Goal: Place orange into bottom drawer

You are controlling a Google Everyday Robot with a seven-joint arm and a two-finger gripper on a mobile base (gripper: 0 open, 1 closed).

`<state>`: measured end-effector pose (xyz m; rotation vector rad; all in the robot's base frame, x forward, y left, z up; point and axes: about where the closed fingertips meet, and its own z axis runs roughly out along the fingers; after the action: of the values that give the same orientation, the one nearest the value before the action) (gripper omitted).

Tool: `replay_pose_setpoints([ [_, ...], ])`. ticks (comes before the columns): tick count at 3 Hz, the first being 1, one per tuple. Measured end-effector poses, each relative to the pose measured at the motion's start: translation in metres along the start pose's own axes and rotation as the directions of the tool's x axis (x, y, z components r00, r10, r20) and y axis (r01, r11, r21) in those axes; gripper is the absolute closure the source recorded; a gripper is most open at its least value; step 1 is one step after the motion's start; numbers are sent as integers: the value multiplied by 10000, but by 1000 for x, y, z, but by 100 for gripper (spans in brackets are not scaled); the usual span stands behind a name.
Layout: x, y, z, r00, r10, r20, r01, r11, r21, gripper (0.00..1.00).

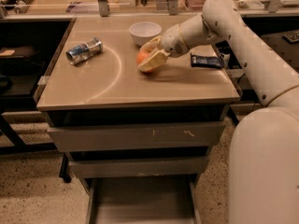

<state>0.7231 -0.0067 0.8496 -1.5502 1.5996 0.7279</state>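
Note:
The orange (141,56) sits at the middle of the tan tabletop, just in front of the white bowl. My gripper (150,56) reaches in from the right, and its pale fingers (154,59) wrap over and under the orange's right side and are shut on it. The fingers hide most of the fruit. The bottom drawer (140,202) stands pulled open at the foot of the cabinet, below and in front of the orange. Its flat grey floor is bare.
A white bowl (145,31) stands behind the orange. A metal can (84,50) lies on its side at the left. A dark packet (206,60) lies at the right edge. The upper drawer front (117,136) and the middle one (140,167) are closed.

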Motion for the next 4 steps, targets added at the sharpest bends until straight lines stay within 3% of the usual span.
replay_pose_setpoints([
  [1, -1, 13, -8, 9989, -110, 453, 100, 9997, 234, 100],
  [2, -24, 47, -43, 9865, -906, 1367, 740, 9898, 1220, 100],
  [3, -35, 97, -70, 9687, -1511, 1969, 1103, 9727, 2040, 100],
  [4, -4, 143, -85, 9749, -1340, 1776, 866, 9639, 2518, 100],
])
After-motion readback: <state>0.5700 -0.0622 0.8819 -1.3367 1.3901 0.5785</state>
